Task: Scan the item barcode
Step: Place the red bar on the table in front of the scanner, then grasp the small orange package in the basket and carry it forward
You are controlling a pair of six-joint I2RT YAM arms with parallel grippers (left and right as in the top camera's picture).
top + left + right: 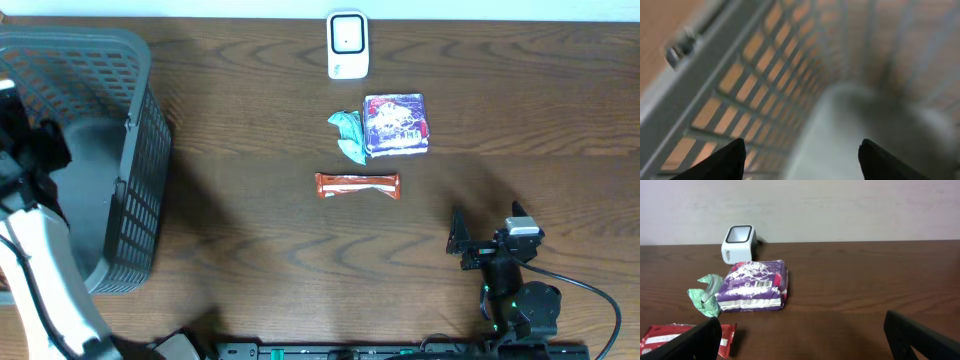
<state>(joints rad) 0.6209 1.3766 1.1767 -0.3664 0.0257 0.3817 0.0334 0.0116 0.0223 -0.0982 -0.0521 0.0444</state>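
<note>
1. From above, a dark wood table [250, 230] is seen. A white scanner [348, 44] is set at the far edge, centre. A purple packet [397, 124] is laid just in front of it, with a crumpled green wrapper [348, 134] touching its left side. A red bar [358, 185] is laid crosswise nearer the robot, apart from both. A grey basket [90, 150] is placed at the left end, and the left arm [40, 260] is reached over it. The right gripper [487, 222] is parked near the front right, well apart from the items, with fingers spread.
2. Left wrist view, blurred: the left gripper [800, 165] is held inside the basket [755, 85]. Its fingertips [730, 160] are seen wide apart with nothing between them, so it is open and empty. Grey lattice wall and floor are seen ahead.
3. Right wrist view: the right gripper [802, 345] is spread to both lower corners and nothing is gripped. The purple packet [754, 285] is lying flat ahead, and a small barcode label is visible on its upper face. The scanner [739, 242] is placed behind it. The green wrapper [705, 295] is pressed against the packet's left side. The red bar [670, 337] is partly hidden by one finger [690, 342] at lower left.
</note>
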